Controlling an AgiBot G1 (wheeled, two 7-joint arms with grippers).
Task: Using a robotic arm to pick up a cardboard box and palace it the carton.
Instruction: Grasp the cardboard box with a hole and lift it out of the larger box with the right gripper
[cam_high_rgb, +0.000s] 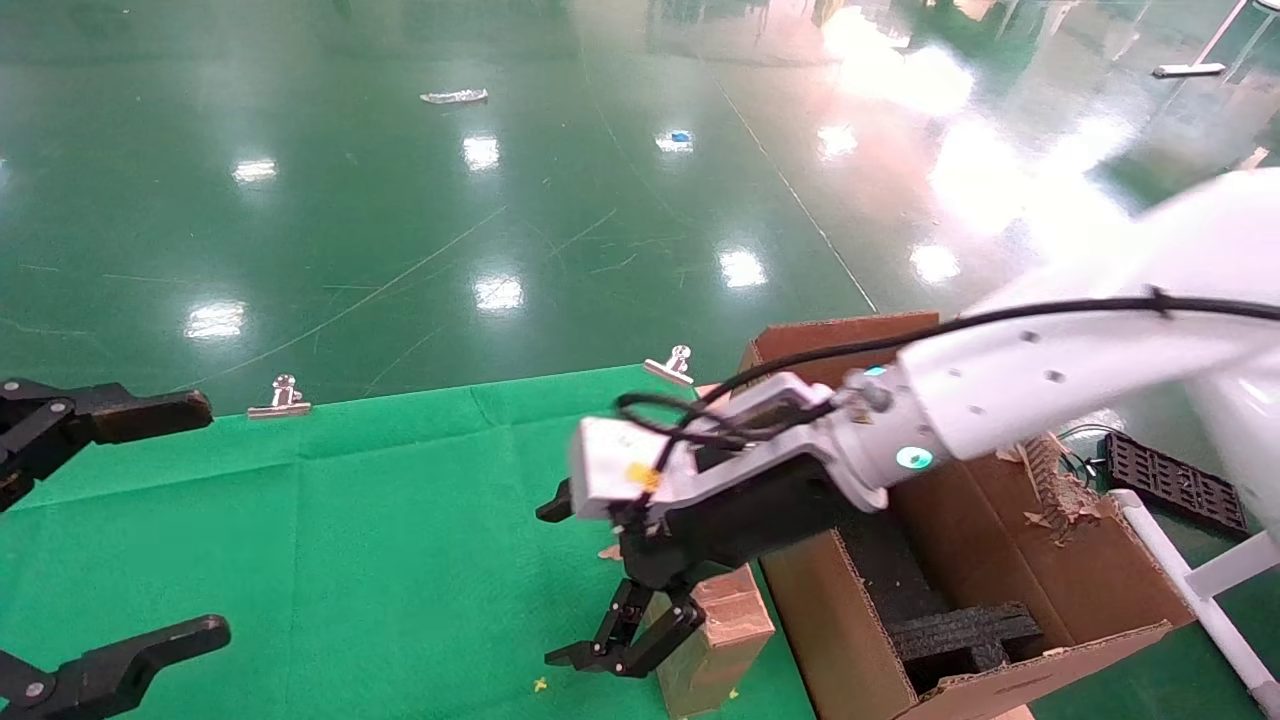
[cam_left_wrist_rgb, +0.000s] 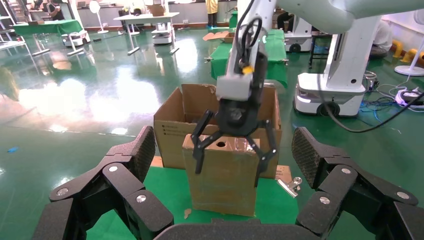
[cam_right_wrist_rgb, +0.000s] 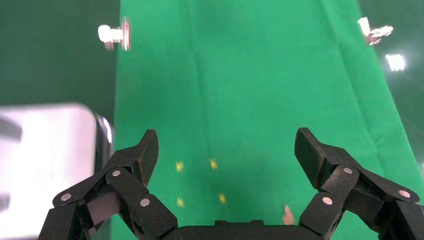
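**Right gripper spread beside the box**

While the right arm (cam_high_rgb: 1010, 395) reaches over the carton (cam_high_rgb: 1000, 560), its gripper (cam_high_rgb: 635, 640) hangs with fingers spread wide over the cloth beside the box (cam_high_rgb: 715, 640), not clamped on it. That box stands upright on the green cloth (cam_high_rgb: 350, 520), just beside the carton's near wall. At the cloth's left edge, the left gripper (cam_high_rgb: 100, 530) waits, also spread open.
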